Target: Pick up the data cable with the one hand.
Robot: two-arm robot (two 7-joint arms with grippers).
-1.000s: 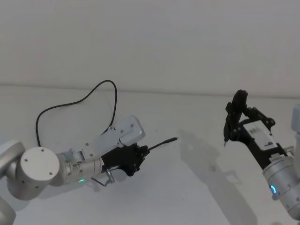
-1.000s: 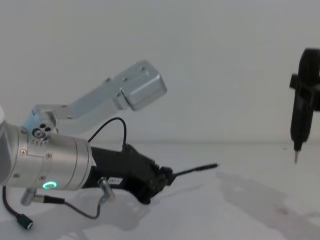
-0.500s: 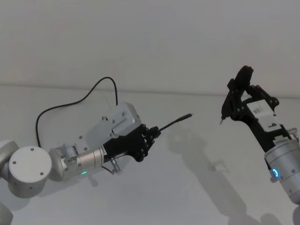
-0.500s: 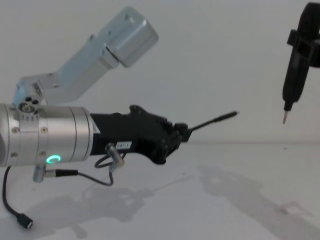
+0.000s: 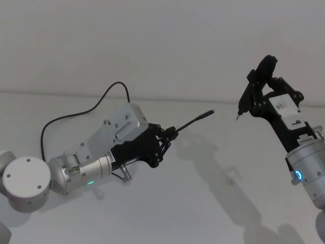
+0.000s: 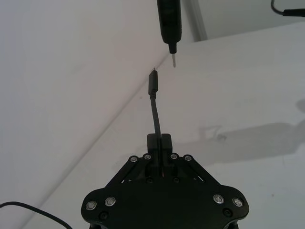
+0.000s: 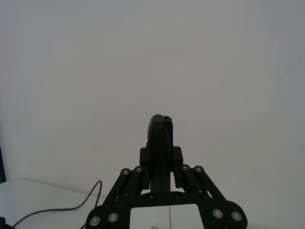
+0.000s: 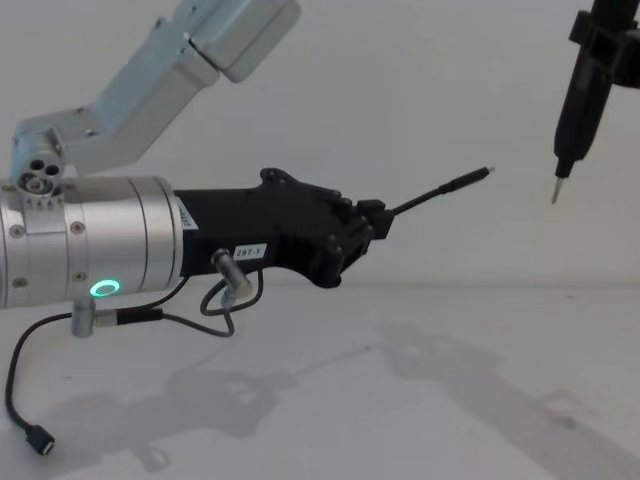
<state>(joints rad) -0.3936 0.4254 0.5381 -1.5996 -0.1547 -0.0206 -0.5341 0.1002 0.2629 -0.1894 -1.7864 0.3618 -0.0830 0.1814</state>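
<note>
The data cable [image 5: 195,120] is a thin black cord, and its slim plug sticks out forward from my left gripper [image 5: 170,134], which is shut on it and held off the table. The rest of the cord [image 5: 86,109] loops back behind the left arm. In the left wrist view the plug [image 6: 153,83] points at the tip of a black pen-like tool [image 6: 169,21], a short gap away. My right gripper [image 5: 260,101] is raised at the right, shut on that tool [image 5: 248,99]. The chest view shows the plug [image 8: 447,189] left of the tool [image 8: 578,95].
The cable's other end, with a small connector [image 8: 38,443], lies on the white table [image 5: 203,203] below the left arm. A pale wall [image 5: 162,40] stands behind. The cord's loop [image 7: 71,206] arches up behind the left arm.
My left gripper has risen and moved right with the cable, bringing the plug close to the tool's tip. The right gripper has lifted slightly with the tool.
</note>
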